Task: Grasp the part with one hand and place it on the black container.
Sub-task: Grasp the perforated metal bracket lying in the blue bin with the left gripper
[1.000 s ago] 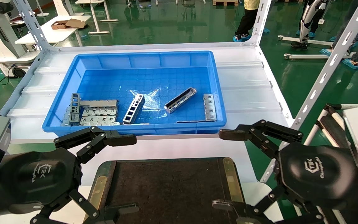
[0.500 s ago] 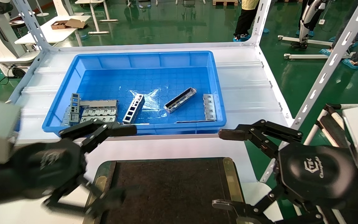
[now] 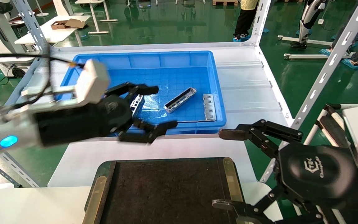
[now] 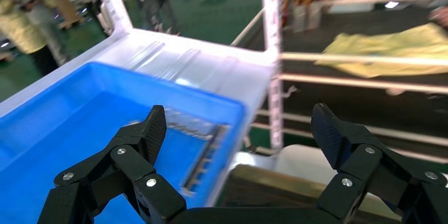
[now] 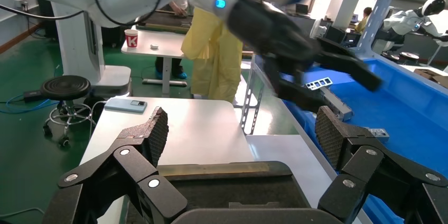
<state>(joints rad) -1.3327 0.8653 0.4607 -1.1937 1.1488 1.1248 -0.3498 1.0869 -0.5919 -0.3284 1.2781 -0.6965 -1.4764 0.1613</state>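
Left gripper spread wide over blue plastic bin, just beside slim silver-grey metal channel part lying inside; right gripper spread, parked beside flat black felt-surfaced container.

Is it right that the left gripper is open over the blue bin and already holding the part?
Not quite. The left gripper is open over the blue bin, but it holds nothing. The head view shows the part lying free on the bin floor, just beyond the fingertips.
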